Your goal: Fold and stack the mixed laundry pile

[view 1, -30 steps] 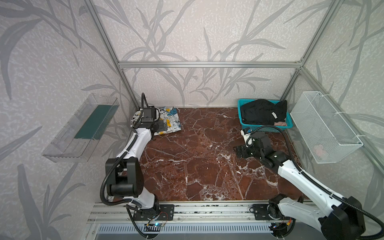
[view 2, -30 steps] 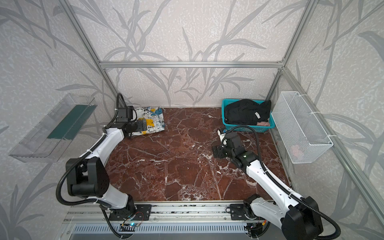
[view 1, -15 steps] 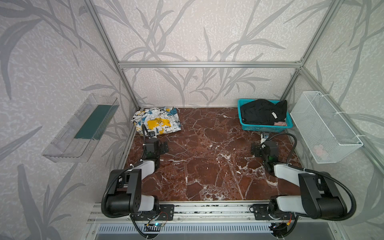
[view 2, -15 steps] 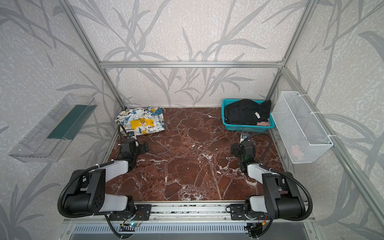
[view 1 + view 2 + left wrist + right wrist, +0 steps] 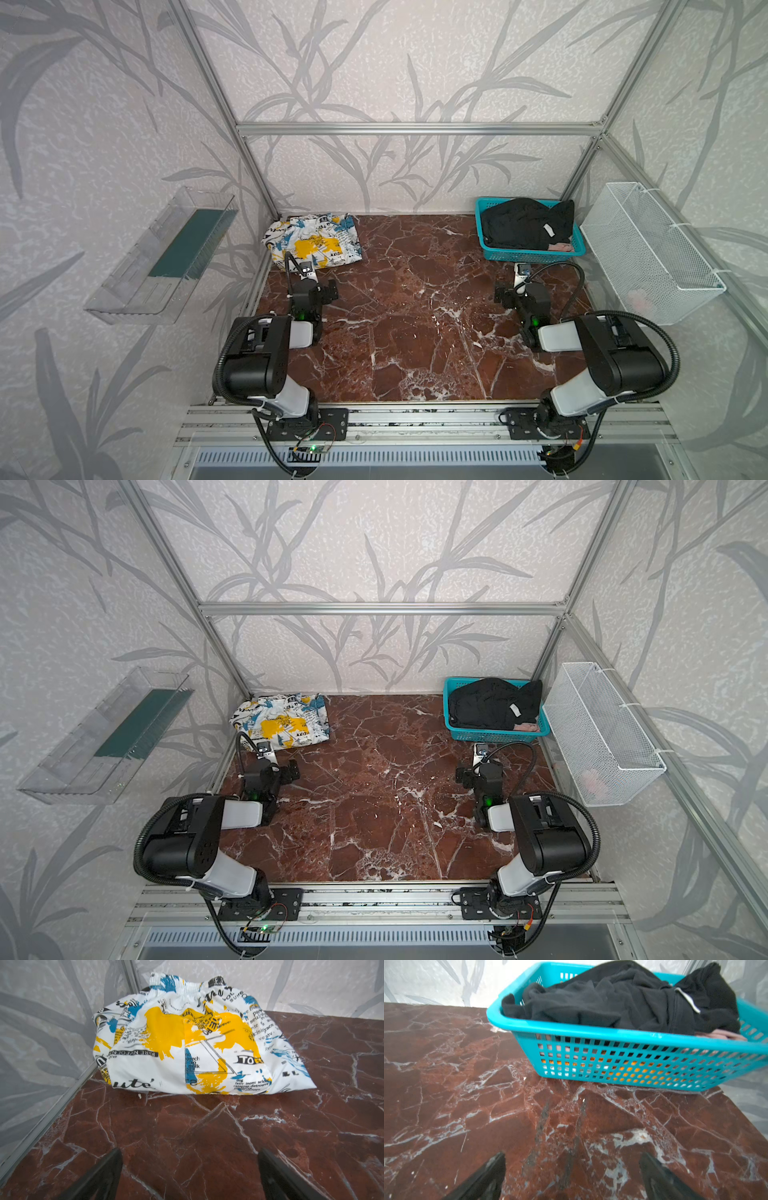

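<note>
- Left pincer [image 5: 189,1157] is wide open with nothing in it, sitting low over the marble surface [image 5: 415,332] just short of the printed white garment [image 5: 187,1043].
- That garment's bundled up in the far left corner, right against the walls.
- Right pincer [image 5: 572,1157] is gaping and empty too, facing the teal basket [image 5: 591,1059] in the far right corner.
- Black garment [image 5: 623,999] is heaped in that basket, with a small pinkish piece [image 5: 720,1035] peeking out under it.

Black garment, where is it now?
In both top views the black garment lies in the teal basket, far right corner, beside the wire basket.
</note>
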